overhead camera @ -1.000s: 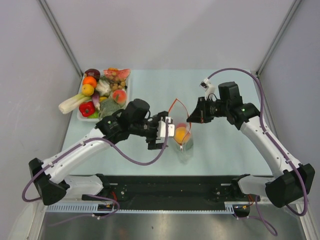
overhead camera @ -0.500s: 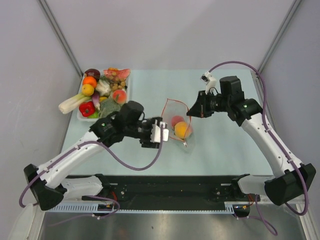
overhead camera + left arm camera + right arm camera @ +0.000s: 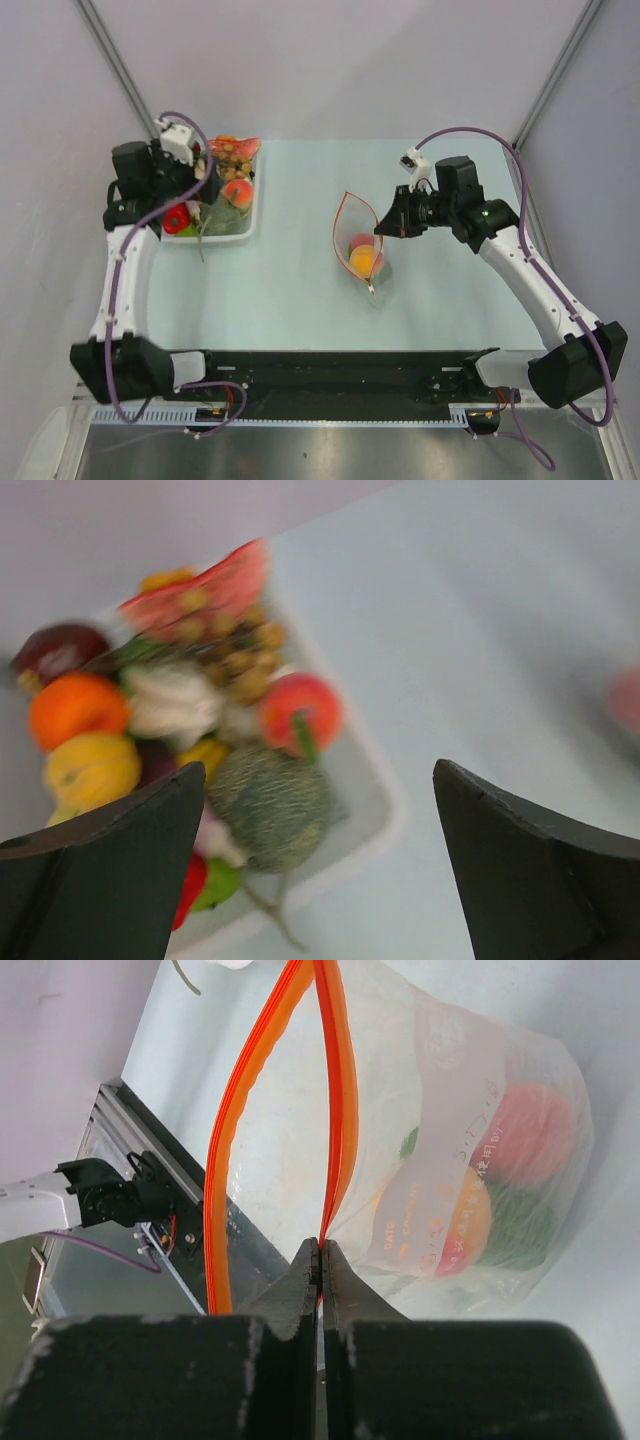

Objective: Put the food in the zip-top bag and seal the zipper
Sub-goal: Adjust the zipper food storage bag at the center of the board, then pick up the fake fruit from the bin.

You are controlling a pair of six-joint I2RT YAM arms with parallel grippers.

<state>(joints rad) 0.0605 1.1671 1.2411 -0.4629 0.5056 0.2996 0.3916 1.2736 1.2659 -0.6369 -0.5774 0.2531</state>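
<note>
The zip-top bag (image 3: pixel 362 245) lies mid-table with its mouth open. Its red-orange zipper (image 3: pixel 340 215) forms a loop. A red and an orange food piece (image 3: pixel 364 260) sit inside it. My right gripper (image 3: pixel 381 228) is shut on the right side of the zipper. In the right wrist view the gripper (image 3: pixel 322 1245) pinches the zipper strip (image 3: pixel 335 1110), with the fruits (image 3: pixel 535 1130) behind the bag's label. My left gripper (image 3: pixel 180 195) hovers open and empty over the food tray; in its wrist view (image 3: pixel 318 770) a green broccoli lies below it.
The clear tray (image 3: pixel 250 225) at the far left holds several toy foods: a red fruit (image 3: pixel 300 708), an orange (image 3: pixel 75 708), a lemon (image 3: pixel 90 770), a watermelon slice (image 3: pixel 200 585). Grey walls enclose the table on the left, right and back.
My left arm has swung from beside the bag to above the tray. The bag has settled on the table with its mouth still open. My right gripper still holds the zipper.
</note>
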